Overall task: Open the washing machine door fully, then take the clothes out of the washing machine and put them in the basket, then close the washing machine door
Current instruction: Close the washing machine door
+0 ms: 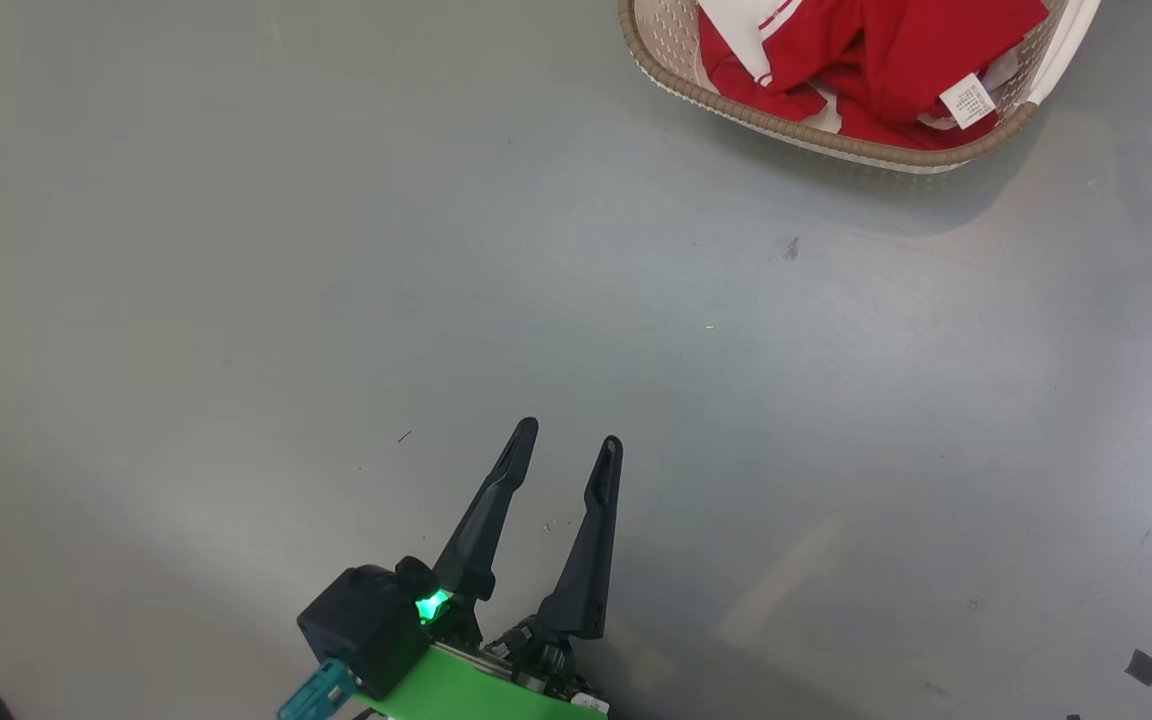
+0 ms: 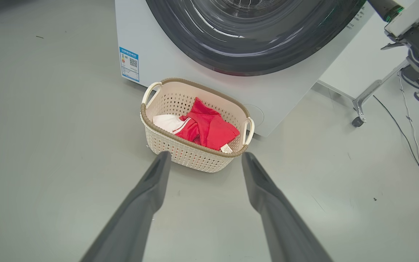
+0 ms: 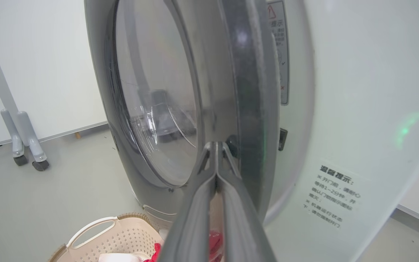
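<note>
In the head view the left gripper (image 1: 570,434) hangs over the bare grey floor (image 1: 236,250) at the near edge, its two dark fingers spread apart with nothing between them. At the far right stands the basket (image 1: 836,140), and the clothes (image 1: 896,60) lie bunched inside it, red with white parts, a small white label (image 1: 967,100) turned up near the right rim. In the left wrist view the same two fingers rise apart and frame the basket, which stands on the floor beyond their tips and well clear of them. Just behind the basket is the washing machine (image 2: 151,47), with a blue sticker (image 2: 129,63) at its lower left corner. The washing machine door (image 2: 253,47) lies across the machine's front, its glossy black rim and glass above the basket; whether it is latched cannot be told. Part of the other arm shows at the far right, with cables (image 2: 413,145) on the floor beneath it. In the right wrist view the right gripper (image 3: 215,144) has its fingers pressed together, holding nothing, their tips close against the door's dark rim; contact cannot be made out. Below them are one handle of the basket and a strip of red cloth. A wheeled stand (image 3: 27,145) stands by the wall at the far left.
</note>
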You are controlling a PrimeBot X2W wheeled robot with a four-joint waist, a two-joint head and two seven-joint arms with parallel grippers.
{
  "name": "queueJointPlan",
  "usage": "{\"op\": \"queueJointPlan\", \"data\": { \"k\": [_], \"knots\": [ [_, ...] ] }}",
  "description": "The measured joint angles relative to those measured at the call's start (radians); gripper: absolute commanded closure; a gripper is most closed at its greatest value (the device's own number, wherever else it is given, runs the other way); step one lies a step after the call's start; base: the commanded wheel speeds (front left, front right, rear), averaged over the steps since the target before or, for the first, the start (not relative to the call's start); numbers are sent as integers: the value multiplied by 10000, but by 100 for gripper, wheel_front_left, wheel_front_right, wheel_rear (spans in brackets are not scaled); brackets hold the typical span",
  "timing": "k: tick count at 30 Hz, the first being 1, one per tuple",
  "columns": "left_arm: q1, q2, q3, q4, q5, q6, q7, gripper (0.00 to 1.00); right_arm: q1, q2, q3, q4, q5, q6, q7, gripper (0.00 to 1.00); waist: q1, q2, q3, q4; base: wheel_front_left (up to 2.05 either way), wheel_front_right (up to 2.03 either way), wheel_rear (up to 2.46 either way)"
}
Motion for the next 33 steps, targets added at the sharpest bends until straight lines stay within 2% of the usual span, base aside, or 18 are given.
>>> {"op": "queueJointPlan", "data": {
  "k": [18,33],
  "knots": [
    [267,-2,159,-182,-63,0,0,0,-838,286,-77,943,-336,-341,100,100,0,0,160,7,0,0,0],
    [310,-4,203,-221,-81,2,0,0,-1246,552,58,1421,-541,-339,-115,100,-1,0,246,6,0,0,0]
  ]
}}
